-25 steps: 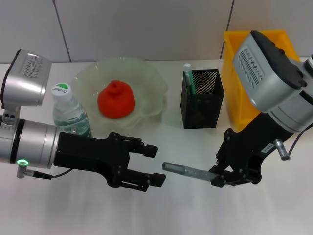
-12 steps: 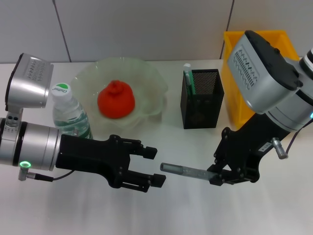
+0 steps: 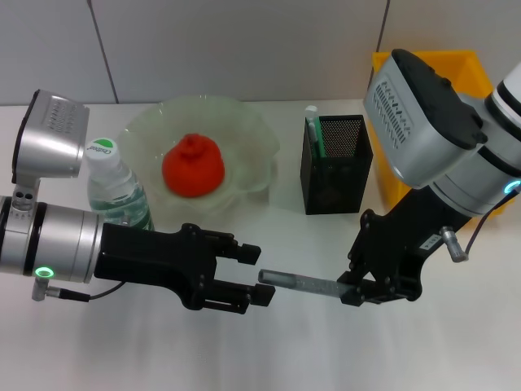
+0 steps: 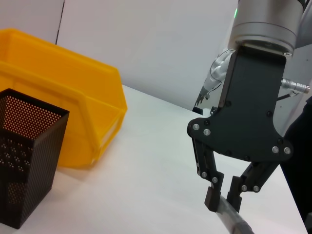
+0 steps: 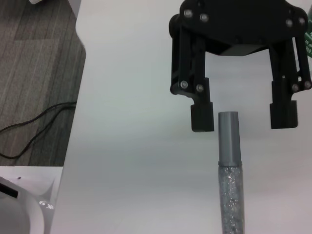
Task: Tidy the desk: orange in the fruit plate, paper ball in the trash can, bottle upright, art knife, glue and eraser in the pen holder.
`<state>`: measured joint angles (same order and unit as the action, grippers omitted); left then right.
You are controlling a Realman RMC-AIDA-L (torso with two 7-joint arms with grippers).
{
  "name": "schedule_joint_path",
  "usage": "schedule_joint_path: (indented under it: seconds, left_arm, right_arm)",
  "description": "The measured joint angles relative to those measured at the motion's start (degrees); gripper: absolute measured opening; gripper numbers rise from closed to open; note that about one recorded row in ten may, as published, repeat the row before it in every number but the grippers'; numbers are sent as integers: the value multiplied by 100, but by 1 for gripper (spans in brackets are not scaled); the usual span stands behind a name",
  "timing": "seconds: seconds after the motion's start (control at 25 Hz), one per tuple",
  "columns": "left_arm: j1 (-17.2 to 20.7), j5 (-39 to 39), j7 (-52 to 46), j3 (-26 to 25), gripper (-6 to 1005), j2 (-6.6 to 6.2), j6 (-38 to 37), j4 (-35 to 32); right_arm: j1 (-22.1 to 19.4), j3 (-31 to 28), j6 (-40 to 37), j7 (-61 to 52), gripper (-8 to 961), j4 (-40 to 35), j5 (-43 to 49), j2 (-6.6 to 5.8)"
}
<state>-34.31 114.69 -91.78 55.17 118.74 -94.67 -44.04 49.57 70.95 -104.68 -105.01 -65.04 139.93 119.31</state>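
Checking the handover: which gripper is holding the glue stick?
The right gripper is shut on one end of the glue stick; the left gripper is open, fingers either side of its free tip.

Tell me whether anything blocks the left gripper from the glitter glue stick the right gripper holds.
Nothing visible does. The grey-capped glitter glue stick points straight at the left gripper, whose jaws are open, with bare white table beneath. The right gripper grips its other end.

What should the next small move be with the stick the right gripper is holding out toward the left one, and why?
Probably ease the left gripper forward a touch so its open fingers straddle more of the grey cap, then close. The right gripper is shut on the glue stick, whose free end sits right at the left fingertips and just between them, as the right wrist view shows. The pen holder waits behind.
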Motion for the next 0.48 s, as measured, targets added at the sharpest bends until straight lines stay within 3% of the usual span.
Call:
schedule_joint_path:
  seconds: [0.24,0.36,0.48]
  left_arm:
    - [7,1,19,27,721,0,0,1]
    - [-1,-27,35,139,640,5,19,1]
    - [-8,-48,42,141,638,7,68,0]
  right_arm:
    - [16,55,151,-56,132,8,-2,8]
    - [19,205,272,-111,132,30,-15,12]
    - [19,259,318,-125,132,38,-21,13]
